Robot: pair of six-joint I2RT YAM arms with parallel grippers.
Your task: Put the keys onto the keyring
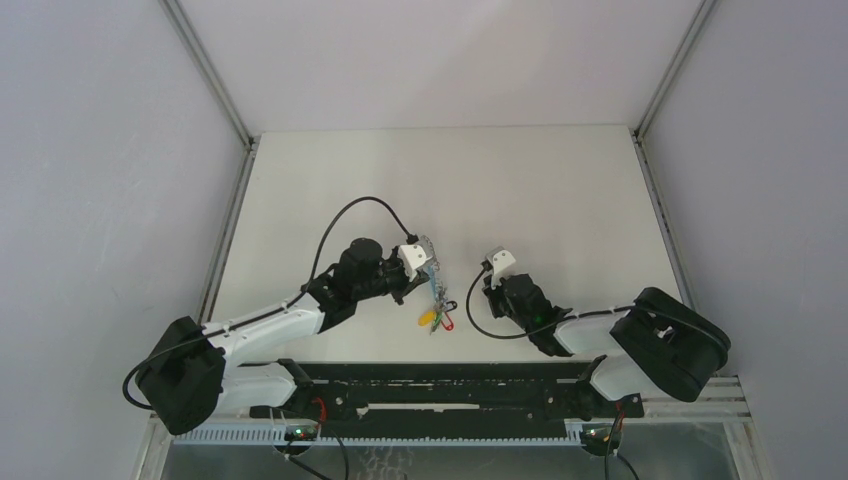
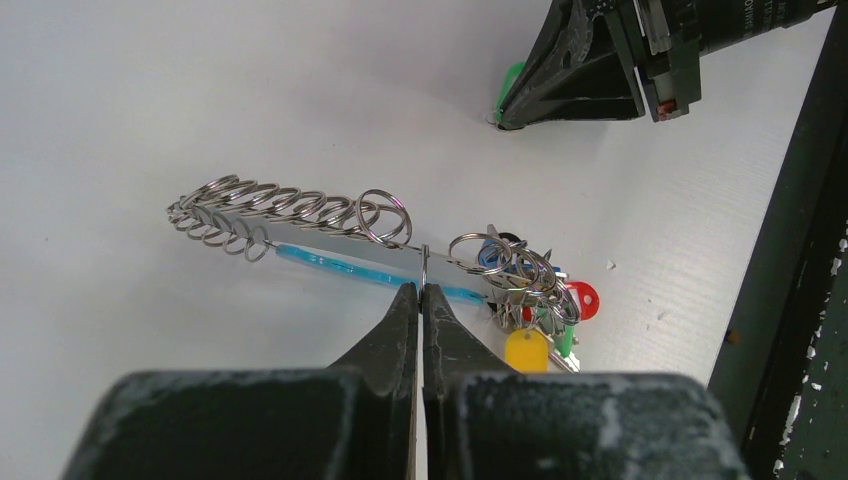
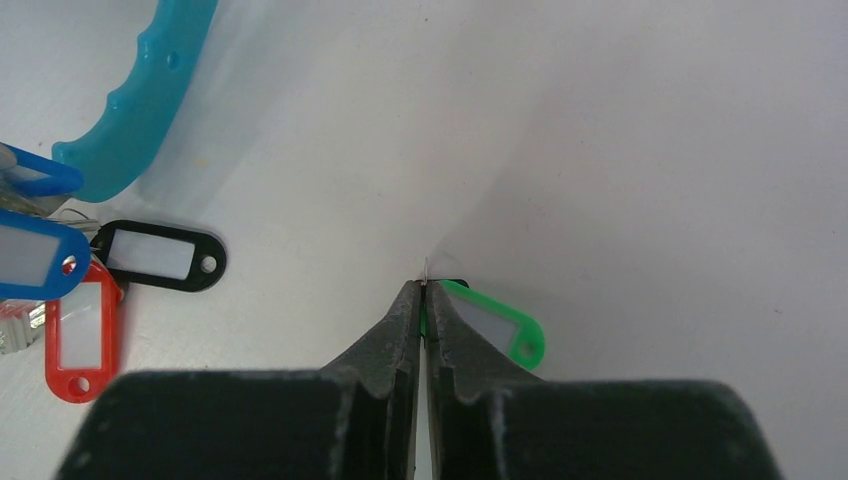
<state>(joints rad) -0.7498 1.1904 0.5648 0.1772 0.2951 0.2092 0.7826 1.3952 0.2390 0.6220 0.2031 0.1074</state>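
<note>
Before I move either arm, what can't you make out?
Right wrist view: near end of the green key hidden behind the shut right end effector; grip unconfirmed.
Left wrist view: tags overlap at the keyring; unclear whether yellow key is attached.
Top view: keyring too small.

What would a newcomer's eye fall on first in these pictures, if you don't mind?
Probably the keyring at mid-table: a chain of silver rings beside a bright blue band, with red, yellow and green tags bunched at one end, pinched by the shut left gripper. Next, the right gripper just to its right, closed at the edge of a green key tag down at the white table.
</note>
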